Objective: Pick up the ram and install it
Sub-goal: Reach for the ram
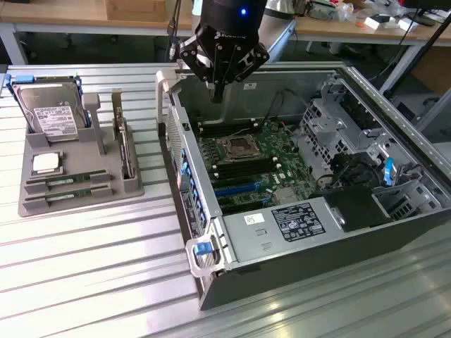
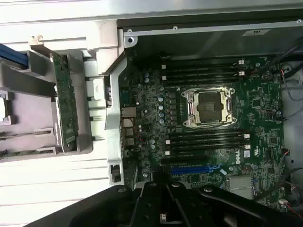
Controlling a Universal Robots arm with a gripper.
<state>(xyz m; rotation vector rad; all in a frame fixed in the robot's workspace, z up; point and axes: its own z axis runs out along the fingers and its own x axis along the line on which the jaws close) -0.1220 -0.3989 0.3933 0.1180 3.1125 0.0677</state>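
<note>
Ribbed metal table (image 1: 91,282), closed hand (image 1: 217,95) above case (image 1: 317,271), wooden benches (image 1: 56,10) behind

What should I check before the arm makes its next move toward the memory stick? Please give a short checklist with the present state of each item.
1. Memory sticks lie in the grey tray: ok, two are there.
2. Gripper carries nothing: ok.
3. Gripper open for a grasp: not ok, it is shut.
4. Gripper above the sticks: not ok, it hangs over the open computer case, apart from the tray.
5. Memory slots on the board free: ok, they look empty.
6. Slot latches open: cannot tell.
</note>
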